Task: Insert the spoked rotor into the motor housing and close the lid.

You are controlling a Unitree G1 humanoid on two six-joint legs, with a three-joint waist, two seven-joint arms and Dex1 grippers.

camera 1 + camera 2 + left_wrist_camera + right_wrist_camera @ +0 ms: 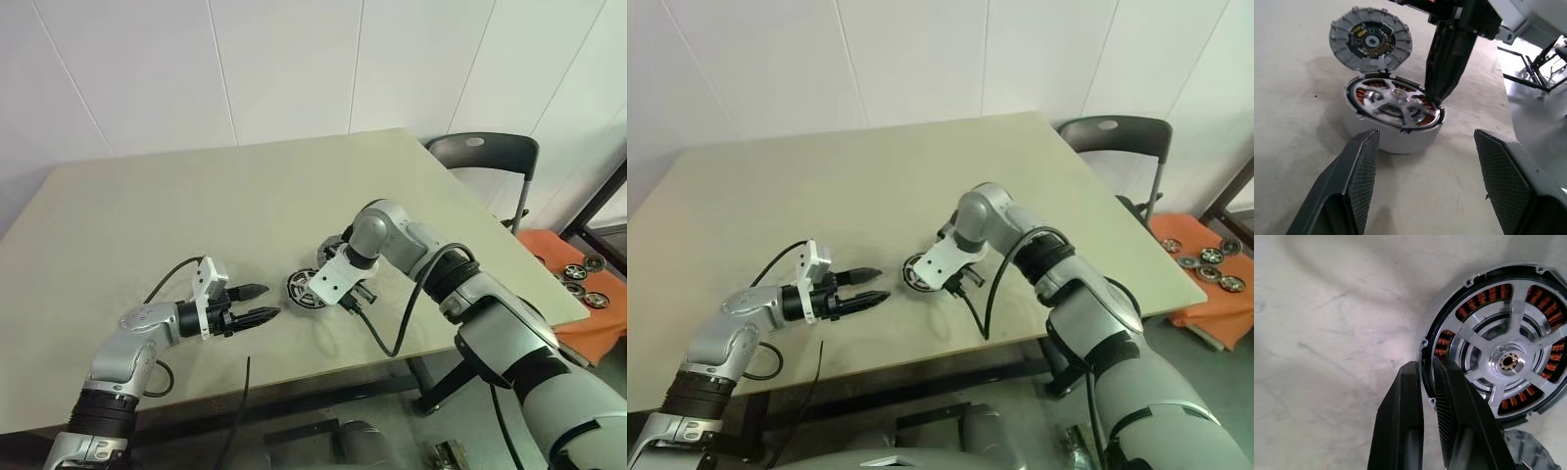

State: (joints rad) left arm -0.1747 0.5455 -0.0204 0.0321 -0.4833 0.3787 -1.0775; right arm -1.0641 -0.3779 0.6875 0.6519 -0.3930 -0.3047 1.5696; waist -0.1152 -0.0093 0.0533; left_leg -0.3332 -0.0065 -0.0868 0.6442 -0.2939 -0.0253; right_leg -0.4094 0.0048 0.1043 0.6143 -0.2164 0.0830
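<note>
The motor housing point(1391, 138) stands on the table, copper windings showing under the spoked rotor point(1413, 113), which lies flat inside it. The lid point(1370, 39) leans tilted against the housing's far side, inner face showing. My right gripper point(1426, 363) points steeply down with its fingers almost together, tips at the rotor's rim on the housing's edge. I cannot tell if they pinch the rim. My left gripper point(271, 301) hovers open a short way left of the housing point(306, 289), aimed at it and holding nothing.
The tan table point(196, 215) has bare room to the left and back. A black chair point(480, 157) stands past its far right corner. Several round parts lie on an orange surface point(578, 279) to the right. A loose black cable point(240, 411) hangs over the front edge.
</note>
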